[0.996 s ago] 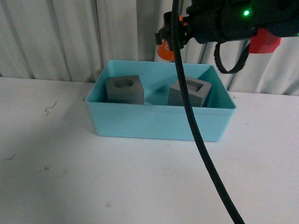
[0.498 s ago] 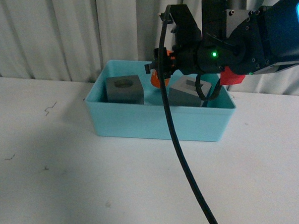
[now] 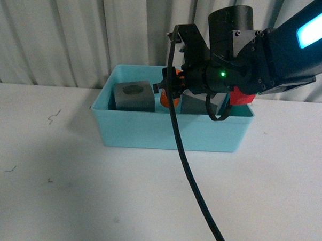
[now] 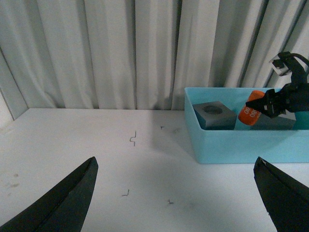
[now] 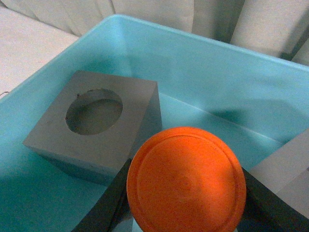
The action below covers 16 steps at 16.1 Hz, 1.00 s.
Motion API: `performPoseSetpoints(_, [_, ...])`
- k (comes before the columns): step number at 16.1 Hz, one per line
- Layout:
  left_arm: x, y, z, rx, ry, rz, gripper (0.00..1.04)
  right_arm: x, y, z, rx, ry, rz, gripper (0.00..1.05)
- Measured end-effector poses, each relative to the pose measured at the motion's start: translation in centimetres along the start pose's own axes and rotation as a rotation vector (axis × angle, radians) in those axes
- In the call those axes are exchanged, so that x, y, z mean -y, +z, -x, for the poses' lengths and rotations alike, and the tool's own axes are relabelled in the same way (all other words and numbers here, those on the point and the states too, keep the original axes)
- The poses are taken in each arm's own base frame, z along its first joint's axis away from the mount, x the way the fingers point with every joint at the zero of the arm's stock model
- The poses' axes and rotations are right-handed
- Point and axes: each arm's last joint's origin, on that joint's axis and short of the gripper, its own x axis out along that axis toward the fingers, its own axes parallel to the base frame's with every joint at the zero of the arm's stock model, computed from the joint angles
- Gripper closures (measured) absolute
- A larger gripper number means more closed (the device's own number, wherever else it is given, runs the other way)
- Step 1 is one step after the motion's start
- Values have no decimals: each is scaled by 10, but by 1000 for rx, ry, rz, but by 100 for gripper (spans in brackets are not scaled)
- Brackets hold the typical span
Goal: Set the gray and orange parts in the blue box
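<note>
The blue box stands on the white table at the back. In it, the gray cube with the round recess sits at the left and the gray cube with the square recess at the right, partly hidden by my right arm. My right gripper is shut on the orange cylinder and holds it inside the box between the two cubes, above the floor. In the right wrist view the orange cylinder fills the jaws beside the round-recess cube. My left gripper is open and empty over bare table, away from the box.
Gray curtains hang behind the table. A black cable runs from my right arm down across the front of the box. Small dark marks dot the table to the left.
My right gripper has come down with the orange cylinder from above the box's rear rim to inside the box, between the two gray cubes.
</note>
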Motion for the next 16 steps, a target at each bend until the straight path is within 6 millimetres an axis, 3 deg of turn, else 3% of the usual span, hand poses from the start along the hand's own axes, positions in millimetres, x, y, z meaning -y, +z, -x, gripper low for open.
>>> performPoseSetpoints(10, [0,0,0,0,0,0,7,1,-1,-6,-3,-1,-3,57])
performPoseSetpoints(16, [0,0,0,0,0,0,7,1,-11,-12,-37,2,-12,57])
